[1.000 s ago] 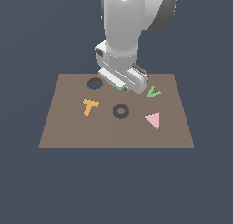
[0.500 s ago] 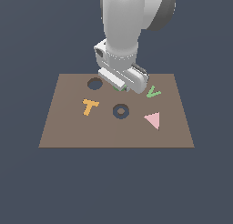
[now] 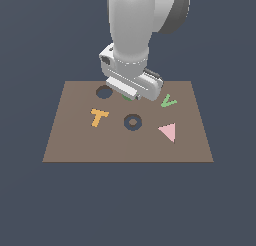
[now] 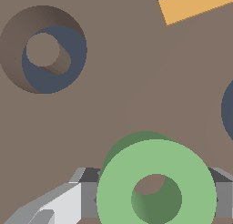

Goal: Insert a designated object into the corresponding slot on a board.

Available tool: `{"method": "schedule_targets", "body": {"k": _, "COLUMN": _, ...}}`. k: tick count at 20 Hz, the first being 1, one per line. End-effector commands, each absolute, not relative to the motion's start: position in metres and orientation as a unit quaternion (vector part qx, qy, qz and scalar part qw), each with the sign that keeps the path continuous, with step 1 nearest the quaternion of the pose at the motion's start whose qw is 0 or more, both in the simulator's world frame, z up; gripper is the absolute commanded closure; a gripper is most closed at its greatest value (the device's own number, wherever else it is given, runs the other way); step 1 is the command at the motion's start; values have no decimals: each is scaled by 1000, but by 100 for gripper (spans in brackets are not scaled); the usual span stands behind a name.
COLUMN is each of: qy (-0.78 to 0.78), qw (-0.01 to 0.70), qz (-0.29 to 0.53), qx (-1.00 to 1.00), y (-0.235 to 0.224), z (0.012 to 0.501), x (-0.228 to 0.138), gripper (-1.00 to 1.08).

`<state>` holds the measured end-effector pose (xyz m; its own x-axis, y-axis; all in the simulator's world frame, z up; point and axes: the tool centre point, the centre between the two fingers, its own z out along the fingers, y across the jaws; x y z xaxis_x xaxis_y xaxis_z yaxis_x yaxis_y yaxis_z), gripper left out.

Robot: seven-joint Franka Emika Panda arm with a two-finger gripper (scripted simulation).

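The green ring (image 4: 119, 186) sits between my gripper's (image 4: 154, 201) two grey fingers (image 4: 86, 198), which press on both of its sides. In the exterior view only a sliver of the green ring (image 3: 127, 96) shows under my gripper (image 3: 129, 95), low over the back middle of the brown board (image 3: 75, 145). The ring-shaped slot (image 3: 132, 122) with its brown centre dot lies just in front of the gripper. It also shows in the wrist view (image 4: 43, 50), apart from the ring.
A plain dark round hole (image 3: 104, 92) is beside the gripper on the exterior view's left. An orange T (image 3: 98, 117), a green V (image 3: 168, 101) and a pink triangle (image 3: 168, 132) lie on the board.
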<state>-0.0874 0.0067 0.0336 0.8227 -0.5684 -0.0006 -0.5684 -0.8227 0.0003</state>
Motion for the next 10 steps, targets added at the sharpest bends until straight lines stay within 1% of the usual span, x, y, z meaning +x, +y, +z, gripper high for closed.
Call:
{"method": "schedule_targets", "body": {"k": 1, "qy": -272, "qw": 0, "qz": 0, "qx": 962, "y": 4, "z": 34, "x": -86, "gripper": 108}}
{"method": "schedule_targets", "body": {"k": 10, "qy": -141, "qw": 0, "qz": 0, "qx": 990, "y": -10, "z": 35, "x": -79, "gripper": 108}}
